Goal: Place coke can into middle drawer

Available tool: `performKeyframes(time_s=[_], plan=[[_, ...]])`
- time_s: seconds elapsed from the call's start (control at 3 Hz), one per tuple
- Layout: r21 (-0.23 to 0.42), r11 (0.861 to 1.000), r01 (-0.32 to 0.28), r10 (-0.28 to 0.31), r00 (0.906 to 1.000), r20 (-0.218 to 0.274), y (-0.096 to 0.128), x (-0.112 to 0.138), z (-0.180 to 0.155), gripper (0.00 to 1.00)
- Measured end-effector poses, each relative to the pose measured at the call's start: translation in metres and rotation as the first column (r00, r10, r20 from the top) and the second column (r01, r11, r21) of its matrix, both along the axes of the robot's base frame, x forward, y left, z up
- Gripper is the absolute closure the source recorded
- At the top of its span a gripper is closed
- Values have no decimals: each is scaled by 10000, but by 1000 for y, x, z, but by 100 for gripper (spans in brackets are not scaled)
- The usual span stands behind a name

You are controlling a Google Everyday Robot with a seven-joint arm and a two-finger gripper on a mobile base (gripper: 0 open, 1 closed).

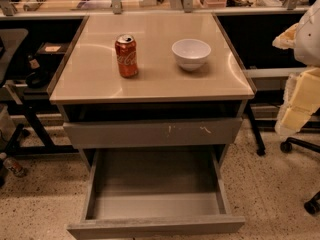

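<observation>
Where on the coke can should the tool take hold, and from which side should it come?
Probably the coke can at the middle of its side wall, coming from the front: it stands upright with its front free, while the white bowl stands to its right. The tool is at the view's right edge, apart from the can.

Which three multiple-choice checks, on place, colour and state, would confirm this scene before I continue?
1. Where is the can? A on the floor; B on the tabletop, left of the bowl; C inside the bowl.
2. Bowl colour? A white; B blue; C black.
3. The lower drawer is: A shut; B pulled open; C removed.
Answers: B, it stands upright on top; A, plainly white; B, its bare floor shows. The gripper sits at the right edge, away from the can.
</observation>
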State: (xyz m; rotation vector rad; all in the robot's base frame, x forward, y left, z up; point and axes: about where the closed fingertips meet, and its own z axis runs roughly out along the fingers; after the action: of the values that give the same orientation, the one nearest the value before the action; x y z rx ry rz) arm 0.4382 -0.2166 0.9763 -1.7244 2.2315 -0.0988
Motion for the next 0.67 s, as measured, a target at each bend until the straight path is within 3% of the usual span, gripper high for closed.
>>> performKeyframes(time_s=[0.33, 0.67], plan=[[28, 10000, 15, -15, 10000, 85, 2, 1, 1, 0], [357, 9993, 61, -70, 9996, 257, 25, 12, 0, 0]])
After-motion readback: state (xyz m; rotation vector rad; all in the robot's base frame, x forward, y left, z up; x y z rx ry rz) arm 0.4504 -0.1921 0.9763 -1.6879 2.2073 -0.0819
